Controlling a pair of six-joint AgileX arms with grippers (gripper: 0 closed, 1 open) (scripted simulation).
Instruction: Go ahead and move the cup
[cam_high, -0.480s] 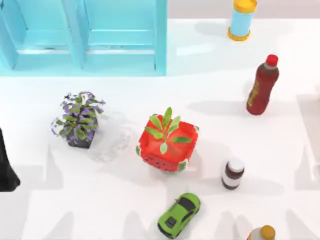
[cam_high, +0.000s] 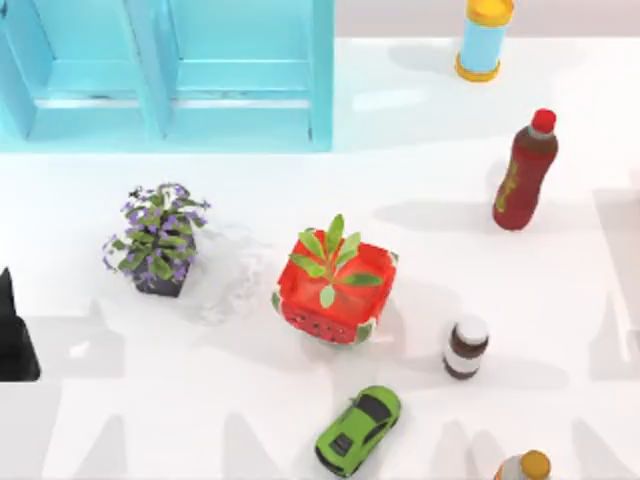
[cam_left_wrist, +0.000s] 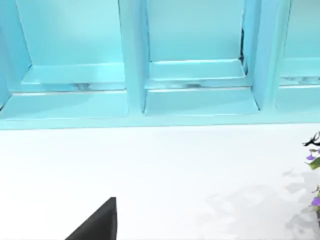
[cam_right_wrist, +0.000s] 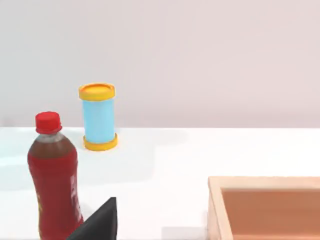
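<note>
Left gripper at table's left edge (beside purple plant)

Shelf unit at tabletop back left; flowering plant left of centred leafy planter; toy car in front; small jar right; bottle and cup behind.

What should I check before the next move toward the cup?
1. Cup upright at the table's far right: ok.
2. Space around the cup free: ok; the red bottle stands apart from it.
3. Right gripper has a free line to the cup: cannot tell; the red bottle stands nearer, beside that line.
4. Wooden box away from the cup: ok.
5. Left gripper out of the way at the table's left edge: ok.
</note>
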